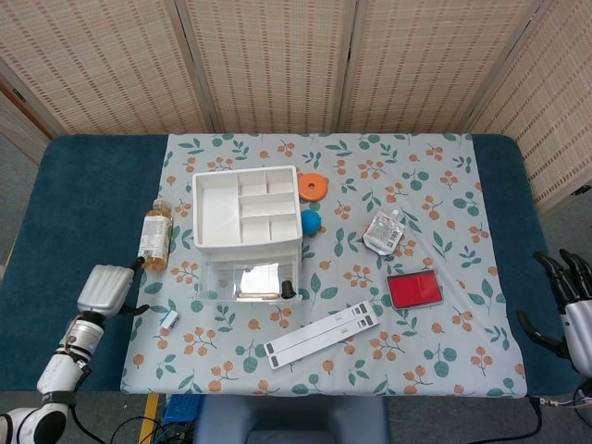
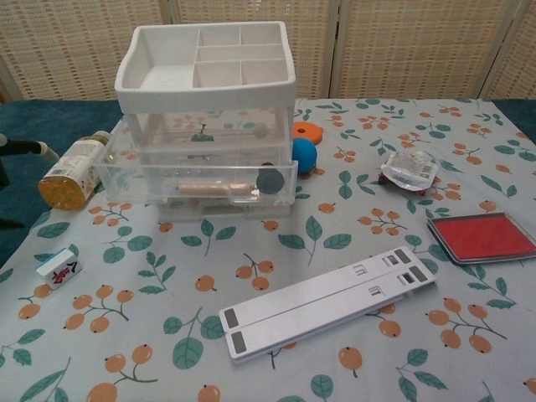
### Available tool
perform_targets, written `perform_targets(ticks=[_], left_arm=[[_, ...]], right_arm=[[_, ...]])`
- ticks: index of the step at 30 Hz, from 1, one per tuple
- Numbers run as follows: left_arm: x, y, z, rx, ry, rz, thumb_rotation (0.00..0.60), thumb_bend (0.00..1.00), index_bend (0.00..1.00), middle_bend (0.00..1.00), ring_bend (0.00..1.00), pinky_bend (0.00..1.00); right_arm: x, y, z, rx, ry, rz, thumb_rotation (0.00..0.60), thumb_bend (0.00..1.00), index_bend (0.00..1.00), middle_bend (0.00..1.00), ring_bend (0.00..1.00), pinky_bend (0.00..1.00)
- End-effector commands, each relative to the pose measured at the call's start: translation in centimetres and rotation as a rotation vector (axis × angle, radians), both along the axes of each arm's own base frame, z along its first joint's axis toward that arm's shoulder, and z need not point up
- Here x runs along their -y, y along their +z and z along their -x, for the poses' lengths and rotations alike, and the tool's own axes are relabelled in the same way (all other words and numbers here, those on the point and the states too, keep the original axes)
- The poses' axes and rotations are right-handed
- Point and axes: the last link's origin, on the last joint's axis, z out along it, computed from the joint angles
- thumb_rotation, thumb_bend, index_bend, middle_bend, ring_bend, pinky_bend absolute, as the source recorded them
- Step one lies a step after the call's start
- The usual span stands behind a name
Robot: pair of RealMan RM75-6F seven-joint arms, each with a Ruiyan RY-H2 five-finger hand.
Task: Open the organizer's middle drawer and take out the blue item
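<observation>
The white organizer [image 1: 246,215] [image 2: 205,79] stands on the flowered cloth with a clear drawer [image 2: 197,182] pulled out towards me. That drawer holds a tan stick and a dark round piece. A small white tile with a blue side and red marks [image 2: 59,270] [image 1: 168,320] lies alone on the cloth, left of the drawer. My left hand [image 1: 106,289] hovers over the blue table edge left of the tile and holds nothing; only a dark fingertip [image 2: 23,148] shows in the chest view. My right hand [image 1: 569,301] sits at the far right edge, fingers apart and empty.
A bottle [image 1: 155,237] lies left of the organizer. A blue ball [image 1: 311,221] and an orange disc [image 1: 314,187] are to its right. Further right lie a clear pouch [image 1: 384,231] and a red pad [image 1: 413,289]. A long white bar [image 1: 319,335] lies in front.
</observation>
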Motion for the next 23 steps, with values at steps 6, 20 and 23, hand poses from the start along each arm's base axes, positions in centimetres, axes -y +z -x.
perform_targets(ticks=[6,20,23], left_arm=[[2.5,4.1,3.0,0.082,0.103,-0.261,0.6,0.14,0.24,0.75,0.78,1.0],[7.3,4.6,3.6,0.09,0.021,-0.359,0.6,0.13,0.29,0.69,0.71,0.98],[8.0,4.6,3.7,0.091,0.0,-0.361,0.6,0.14,0.3,0.69,0.71,0.98]], right_arm=[[0.5,-1.2,0.9,0.012,-0.044,-0.083,0.6,0.34,0.0,0.15,0.05,0.06],[0.7,-4.1,2.0,0.047,-0.091,-0.202,0.6,0.35,0.0,0.15,0.05,0.06],[0.5,-4.4,2.1,0.053,-0.099,-0.204,0.6,0.35,0.0,0.15,0.05,0.06]])
